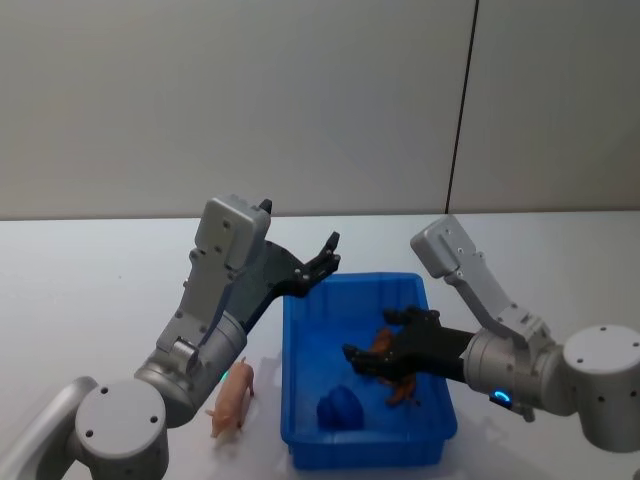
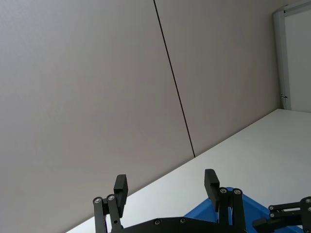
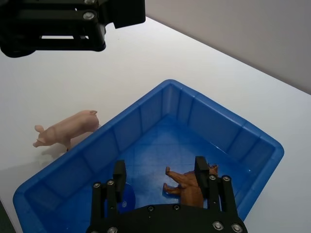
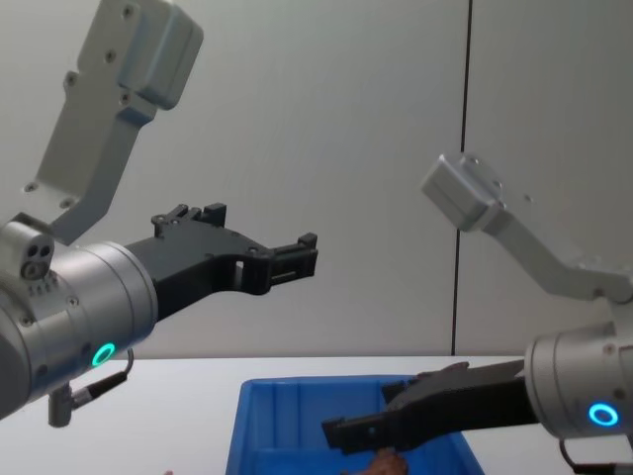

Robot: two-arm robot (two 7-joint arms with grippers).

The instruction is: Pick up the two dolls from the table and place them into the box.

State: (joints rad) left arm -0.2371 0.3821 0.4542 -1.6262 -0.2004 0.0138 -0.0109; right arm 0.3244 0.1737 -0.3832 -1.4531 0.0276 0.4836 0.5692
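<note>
Pink and rounded, 1 doll (image 1: 232, 398) stood on the tabletop (image 1: 100, 290) just beside the left wall of the box (image 1: 365, 450). The reddish-brown doll (image 3: 184, 183) lay inside the box under the right claw (image 3: 160, 166), fingers apart. The left claw (image 1: 322, 258), also apart, hung above the box's far left corner. The pink doll looked light and soft, so a grip across its plump trunk seemed safer than its thin legs.

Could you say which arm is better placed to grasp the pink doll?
Likely left: the pink doll lies left of the box, the side the left gripper reaches from; the right gripper is over the box.
</note>
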